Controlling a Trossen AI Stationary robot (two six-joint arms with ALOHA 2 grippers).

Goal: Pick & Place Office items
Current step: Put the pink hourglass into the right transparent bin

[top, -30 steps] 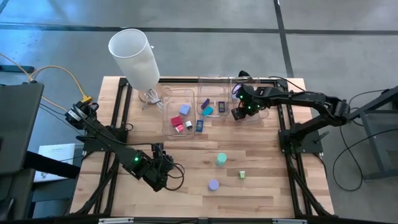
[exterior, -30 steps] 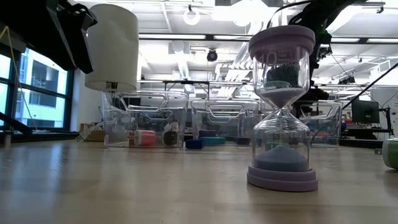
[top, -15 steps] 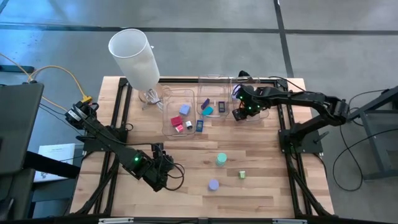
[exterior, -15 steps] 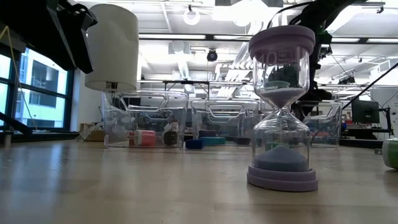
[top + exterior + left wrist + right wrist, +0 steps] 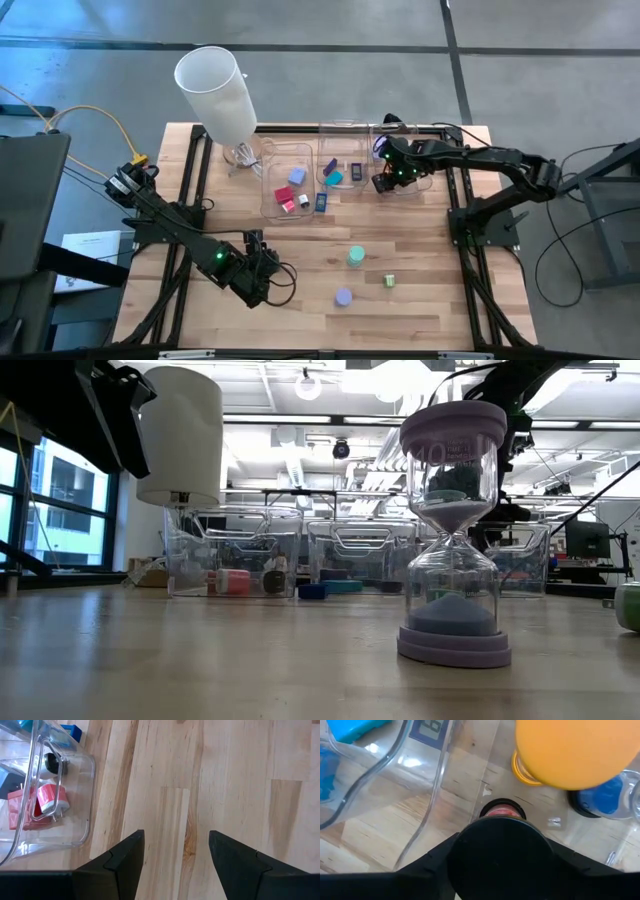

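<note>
Three loose pieces sit on the near half of the table [image 5: 300, 235]: a teal sand timer [image 5: 356, 256], a lavender sand timer [image 5: 344, 297] and a small green piece [image 5: 389, 281].

Piece in hand's reach now: a black-capped timer [image 5: 500, 845].
- Its round cap fills the space between the fingers of the right gripper [image 5: 383, 181].
- The gripper hangs over the far right clear bin [image 5: 408, 160].
- Fingers lie close along both sides of the cap. I cannot tell whether they pinch it or have let it go.
- An orange-capped timer [image 5: 570, 750] and a blue one [image 5: 605, 797] stand just beside it in that bin. A reddish end shows just beyond the black cap.

Handling, as judged:
- Light, mostly hard plastic. The caps are stiff, smooth and round, so likely slippery under flat pads.
- The clear waist, seen plainly on the lavender timer in the low view, looks like the fragile part and is no place to squeeze.
- Best hold is across a cap, at its widest line and square on, so it cannot roll out.
- It is top-heavy when upright and will tip if set down crooked or against a neighbour.

Left gripper [image 5: 262, 280]: about half open with nothing between its fingers, low over bare wood at the near left. The nearest bin is off to one side, and the loose timers are well apart from it.
</note>
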